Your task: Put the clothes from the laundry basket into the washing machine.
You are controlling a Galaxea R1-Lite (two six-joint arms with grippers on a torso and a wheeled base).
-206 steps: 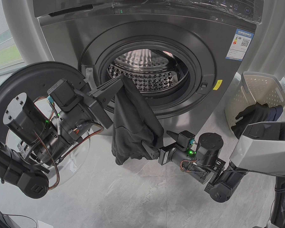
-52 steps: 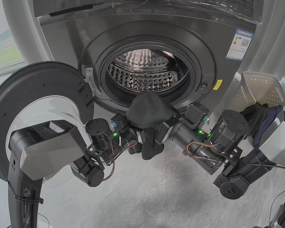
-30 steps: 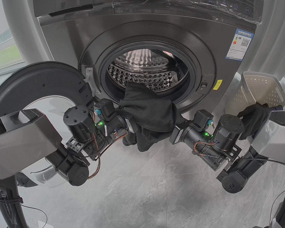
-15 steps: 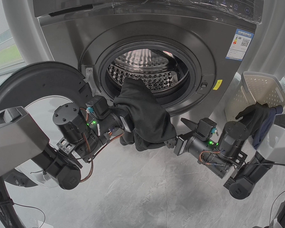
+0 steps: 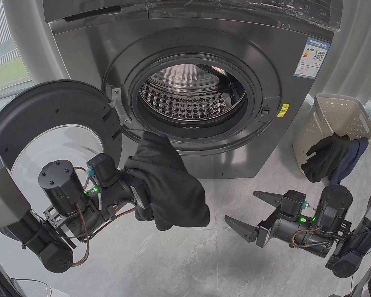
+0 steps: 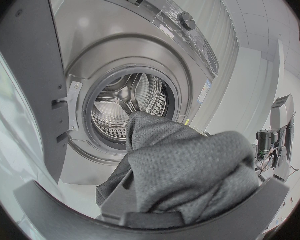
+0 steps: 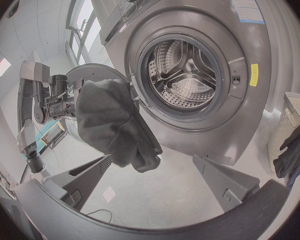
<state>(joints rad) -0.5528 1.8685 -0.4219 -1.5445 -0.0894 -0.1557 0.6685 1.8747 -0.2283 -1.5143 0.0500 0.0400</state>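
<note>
Left tool (image 5: 163, 178) smothered under black garment (image 5: 177, 203) before washing machine (image 5: 90, 50), grip hidden, cannot tell; right tool (image 5: 241, 206) spread wide, empty, low over floor (image 5: 173, 260).

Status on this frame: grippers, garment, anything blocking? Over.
Left gripper carrying black garment, draped over it, short of the drum mouth. Right gripper open, empty. Door swung open, nothing blocking the mouth.

Bunched dark garment (image 6: 190, 170) up close, washing machine (image 6: 123, 50) open behind
</note>
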